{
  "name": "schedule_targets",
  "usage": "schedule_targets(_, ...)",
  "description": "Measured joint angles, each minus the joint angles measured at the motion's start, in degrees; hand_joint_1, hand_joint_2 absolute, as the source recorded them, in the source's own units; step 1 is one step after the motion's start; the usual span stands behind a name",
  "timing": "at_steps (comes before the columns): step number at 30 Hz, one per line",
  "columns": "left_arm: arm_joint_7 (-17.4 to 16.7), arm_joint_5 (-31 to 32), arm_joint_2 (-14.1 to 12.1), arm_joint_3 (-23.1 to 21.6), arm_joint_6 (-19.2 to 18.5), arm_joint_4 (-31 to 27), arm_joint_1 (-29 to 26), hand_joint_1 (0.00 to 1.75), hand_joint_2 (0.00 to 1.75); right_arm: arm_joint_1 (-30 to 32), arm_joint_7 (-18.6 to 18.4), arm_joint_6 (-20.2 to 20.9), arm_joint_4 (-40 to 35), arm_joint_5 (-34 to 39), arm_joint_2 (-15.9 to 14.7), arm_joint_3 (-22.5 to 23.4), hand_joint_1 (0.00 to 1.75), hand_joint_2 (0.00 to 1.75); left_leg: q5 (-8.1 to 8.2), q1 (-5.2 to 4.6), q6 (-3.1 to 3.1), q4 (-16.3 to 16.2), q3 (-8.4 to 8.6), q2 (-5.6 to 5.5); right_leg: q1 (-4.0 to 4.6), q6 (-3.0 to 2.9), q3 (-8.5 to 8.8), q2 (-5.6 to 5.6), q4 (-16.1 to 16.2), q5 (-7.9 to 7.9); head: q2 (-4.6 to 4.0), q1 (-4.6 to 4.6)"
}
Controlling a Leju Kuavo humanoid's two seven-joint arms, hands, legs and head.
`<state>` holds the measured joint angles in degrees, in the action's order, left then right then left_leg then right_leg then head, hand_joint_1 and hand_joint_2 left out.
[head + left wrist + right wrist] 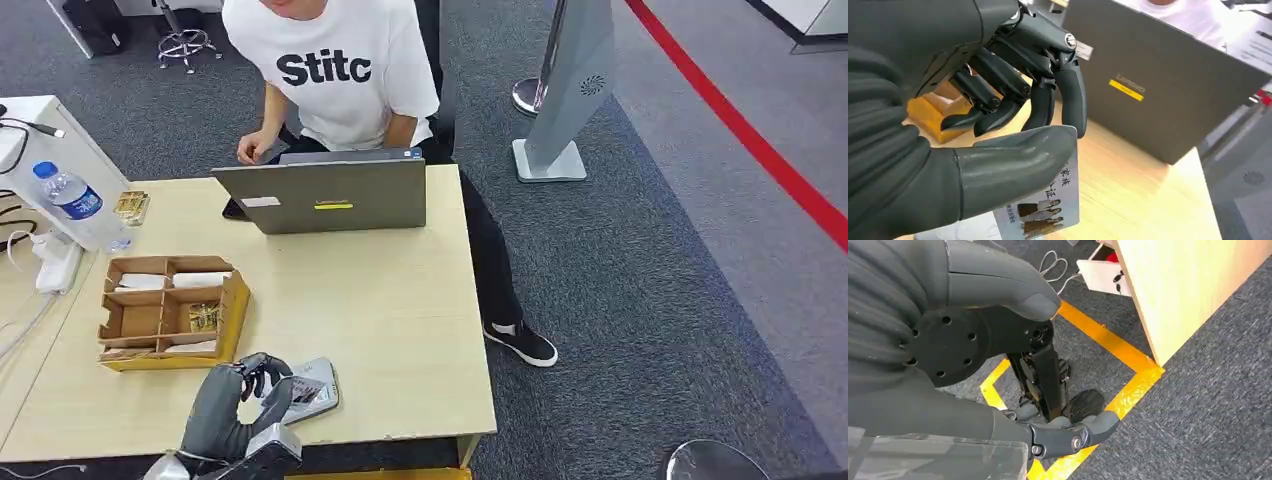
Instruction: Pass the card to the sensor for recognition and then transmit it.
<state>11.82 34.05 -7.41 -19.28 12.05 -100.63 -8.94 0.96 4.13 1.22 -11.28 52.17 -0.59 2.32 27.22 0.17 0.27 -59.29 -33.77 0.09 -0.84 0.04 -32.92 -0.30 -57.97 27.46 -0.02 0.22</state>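
Note:
My left hand point(240, 400) is over the near edge of the wooden table point(400, 320). It holds a pale card point(314, 388) printed with text and a small group picture. In the left wrist view the thick thumb point(1013, 165) lies across the card point(1060, 207) and the dark fingers point(1048, 100) curl down toward its upper edge. My right hand point(998, 355) hangs beside the table over the carpet, fingers apart and holding nothing. A dark flat device point(235, 210) lies beside the grey laptop point(330, 195) at the far side.
A person in a white shirt point(340, 70) sits behind the laptop. A cardboard divider box point(170, 312) with small packets stands left of my hand. A water bottle point(75, 200) and cables are at the far left. Yellow floor tape point(1108, 345) runs below the table corner.

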Motion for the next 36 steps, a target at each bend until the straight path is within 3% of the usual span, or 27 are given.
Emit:
schedule_targets(7, 1.6, -10.2, 2.0, 9.3, 4.1, 1.8, -0.9, 1.75, 1.75, 0.0, 0.6, 0.7, 0.4, -2.6, 0.6, -0.3, 0.0, 1.75, 0.0, 0.0, 0.0, 0.0, -0.01, 0.01, 0.01, 0.0, -0.02, 0.01, 0.0, 0.01, 0.0, 0.02)
schedule_targets(15, 2.4, -10.6, 3.9, 17.7, 5.0, 4.9, -0.7, 1.75, 1.75, 0.0, 1.0, 0.5, 0.5, -3.5, 0.9, -1.1, 0.0, 1.75, -0.01, -0.01, 0.0, 0.0, -0.01, 0.0, 0.0, 0.0, 0.0, 0.02, 0.0, 0.0, 0.0, 0.0)
schedule_targets(24, 2.4, -7.8, 5.6, 20.5, 4.4, 9.1, 0.4, 1.75, 1.75, -0.3, -0.2, -0.4, 0.7, -4.8, 1.5, -1.6, 0.0, 1.75, -0.01, -0.01, 0.0, 0.0, 0.0, 0.0, -0.01, 0.0, -0.01, 0.02, 0.0, 0.0, 0.0, 0.0)
schedule_targets(36, 2.4, -7.5, 6.1, 21.2, 4.3, 10.1, 0.5, 1.75, 1.75, -0.3, -0.2, -0.5, 0.8, -5.0, 1.6, -1.6, 0.0, 1.75, -0.01, -0.01, 0.0, 0.0, 0.0, 0.0, 0.0, 0.0, -0.01, 0.02, 0.0, 0.0, 0.0, 0.0)
